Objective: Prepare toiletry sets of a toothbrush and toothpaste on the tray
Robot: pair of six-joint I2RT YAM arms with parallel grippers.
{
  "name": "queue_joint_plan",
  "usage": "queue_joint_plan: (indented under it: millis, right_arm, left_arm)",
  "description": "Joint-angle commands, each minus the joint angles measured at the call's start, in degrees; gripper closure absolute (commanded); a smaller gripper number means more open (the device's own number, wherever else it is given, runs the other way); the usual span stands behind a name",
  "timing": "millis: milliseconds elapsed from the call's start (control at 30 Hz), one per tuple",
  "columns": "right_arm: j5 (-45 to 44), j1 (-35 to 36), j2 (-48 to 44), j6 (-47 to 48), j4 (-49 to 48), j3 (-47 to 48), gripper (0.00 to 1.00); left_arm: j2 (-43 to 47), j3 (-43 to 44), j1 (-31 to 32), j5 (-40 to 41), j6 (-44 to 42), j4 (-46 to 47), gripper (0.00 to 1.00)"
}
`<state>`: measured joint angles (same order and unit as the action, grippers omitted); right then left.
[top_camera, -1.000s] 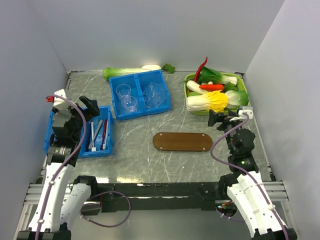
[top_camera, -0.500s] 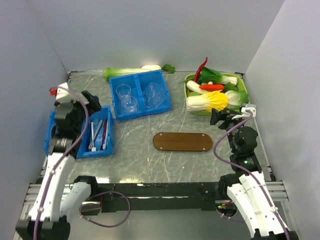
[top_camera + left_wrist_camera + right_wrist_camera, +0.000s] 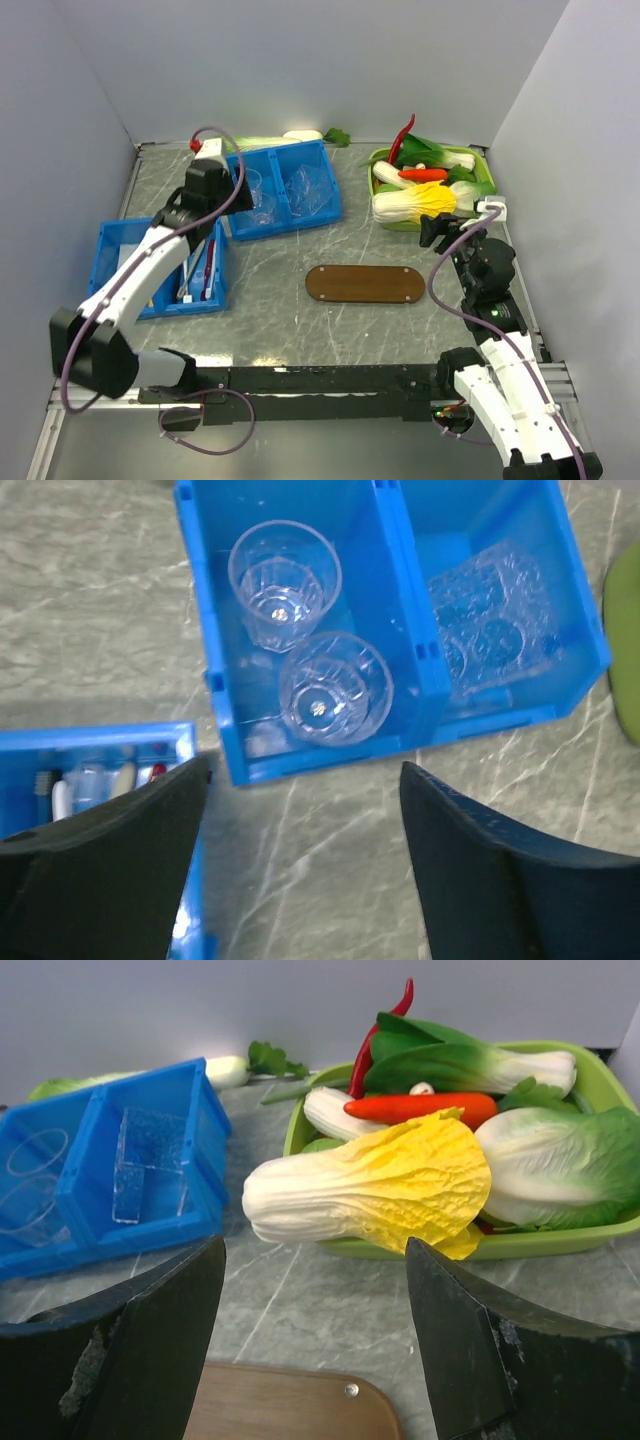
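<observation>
The left gripper (image 3: 305,772) hovers over the near wall of the two-compartment blue bin (image 3: 225,680), its fingers (image 3: 110,870) spread wide. Two clear cups (image 3: 285,578) stand upright, side by side, in the bin's left compartment. A clear ribbed shape (image 3: 490,630) in the right compartment may be a third cup lying on its side. Brushes (image 3: 207,268) lie in the other blue bin (image 3: 200,303). The dark wooden tray (image 3: 365,283) sits mid-table. The right gripper (image 3: 315,1250) hangs near the tray's right end, jaws also wide apart, facing a napa cabbage (image 3: 370,1190) in the green tray (image 3: 560,1245).
</observation>
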<state>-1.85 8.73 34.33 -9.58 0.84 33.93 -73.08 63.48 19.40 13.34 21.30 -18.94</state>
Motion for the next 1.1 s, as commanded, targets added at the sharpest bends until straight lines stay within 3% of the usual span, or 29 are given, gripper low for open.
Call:
queue_joint_plan:
  millis: [0,33,300,700,1067]
  right_arm:
    - [1.5,-0.03,0.92,0.0,2.58,4.03,0.22]
    - [1.58,-0.03,0.92,0.0,2.85,4.12,0.22]
    - [2.55,-0.03,1.09,0.62,5.04,5.44,0.23]
    - [2.9,-0.03,1.18,0.62,6.01,5.62,0.23]
    - [3.34,-0.03,1.36,0.53,6.28,5.53,0.23]
  left_arm:
    - [-6.36,9.35,-0.06,0.37,2.08,-3.38,0.24]
    - [-9.16,10.42,0.11,0.54,2.25,-3.91,0.3]
    - [-22.19,22.38,4.16,8.1,1.11,-10.5,0.4]
    - [-26.76,18.7,3.11,12.41,0.94,-6.73,0.49]
    - [-30.89,19.22,1.08,7.84,1.55,-6.37,0.59]
